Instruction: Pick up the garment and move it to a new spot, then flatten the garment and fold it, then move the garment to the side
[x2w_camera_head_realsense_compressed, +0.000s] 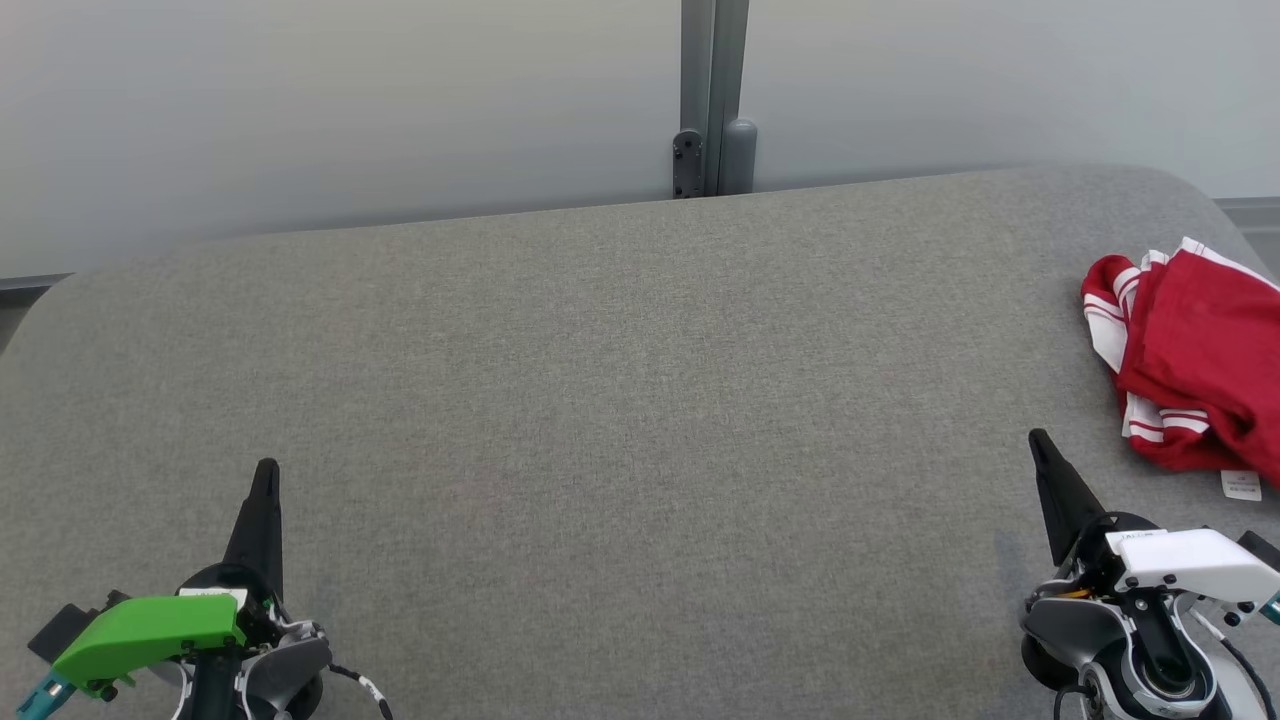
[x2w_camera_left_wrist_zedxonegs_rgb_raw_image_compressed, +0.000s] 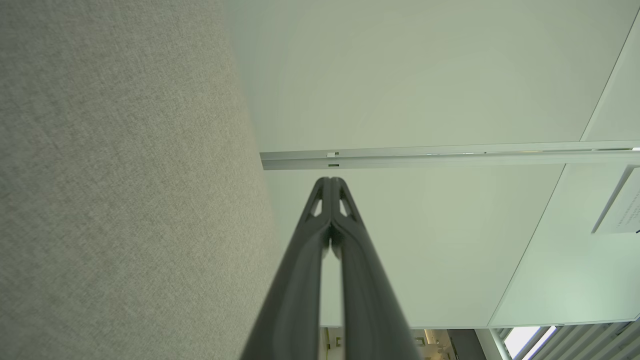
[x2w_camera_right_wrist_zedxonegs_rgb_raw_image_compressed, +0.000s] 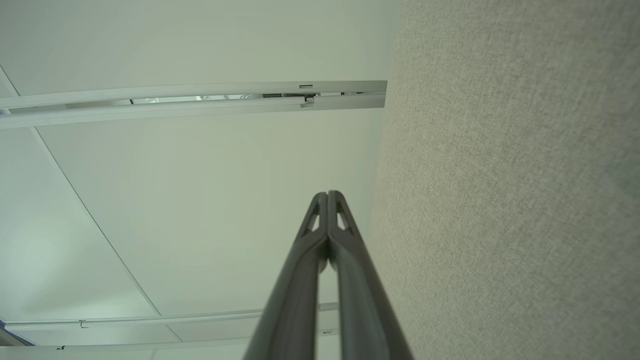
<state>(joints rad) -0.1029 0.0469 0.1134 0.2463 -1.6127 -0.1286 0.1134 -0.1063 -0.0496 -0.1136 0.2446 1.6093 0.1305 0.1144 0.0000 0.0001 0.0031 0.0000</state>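
Note:
The garment (x2w_camera_head_realsense_compressed: 1200, 365), red with white stripes and a small white label, lies folded at the right edge of the grey fabric table (x2w_camera_head_realsense_compressed: 620, 400), partly cut off by the head view's border. My right gripper (x2w_camera_head_realsense_compressed: 1037, 438) stands at the lower right, just left of and below the garment, fingers pressed together with nothing between them. My left gripper (x2w_camera_head_realsense_compressed: 266, 468) rests at the lower left, far from the garment, shut and empty too. In the left wrist view my left gripper (x2w_camera_left_wrist_zedxonegs_rgb_raw_image_compressed: 330, 181) has its tips touching. My right gripper (x2w_camera_right_wrist_zedxonegs_rgb_raw_image_compressed: 327, 194) looks the same in the right wrist view.
A pale wall runs behind the table, with a grey vertical post (x2w_camera_head_realsense_compressed: 712, 100) at its middle. The table's rounded far corners show at left and right. Grey table fabric (x2w_camera_left_wrist_zedxonegs_rgb_raw_image_compressed: 125, 200) fills one side of each wrist view.

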